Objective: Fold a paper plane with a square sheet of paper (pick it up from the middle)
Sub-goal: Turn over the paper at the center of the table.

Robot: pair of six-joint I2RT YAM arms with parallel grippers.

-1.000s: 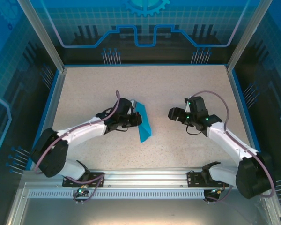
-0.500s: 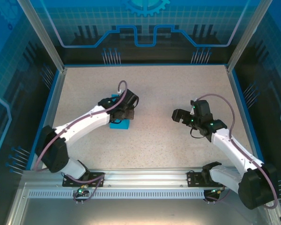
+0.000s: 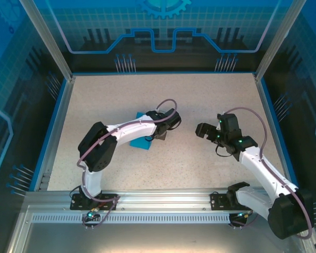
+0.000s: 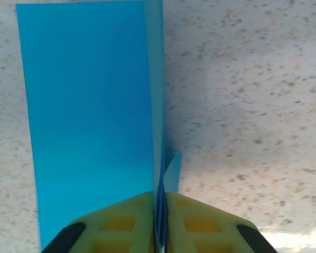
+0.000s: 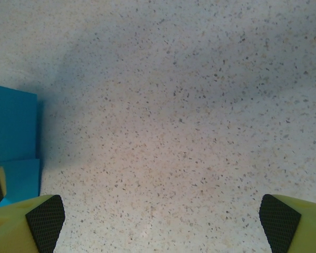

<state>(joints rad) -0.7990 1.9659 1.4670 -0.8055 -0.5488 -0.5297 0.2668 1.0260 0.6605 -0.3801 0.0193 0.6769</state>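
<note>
1. Closest in, the metal rail along the near edge holds both arm bases.
2. The left arm bends right across to the middle of the table, so the left gripper sits about mid-table.
3. On its wrist cam, the left gripper's yellow fingers are pinched nearly together on a raised fold of the blue paper. The rest of the sheet lies flat on the table, off to the left in that shot.
4. From above, the blue paper is mid-table, partly tucked under the left arm.
5. The right gripper is near it on the right but apart, jaws spread wide and holding nothing. Its own cam shows only speckled table between the fingers.
6. Further back it's bare table up to the blue back wall.
</note>
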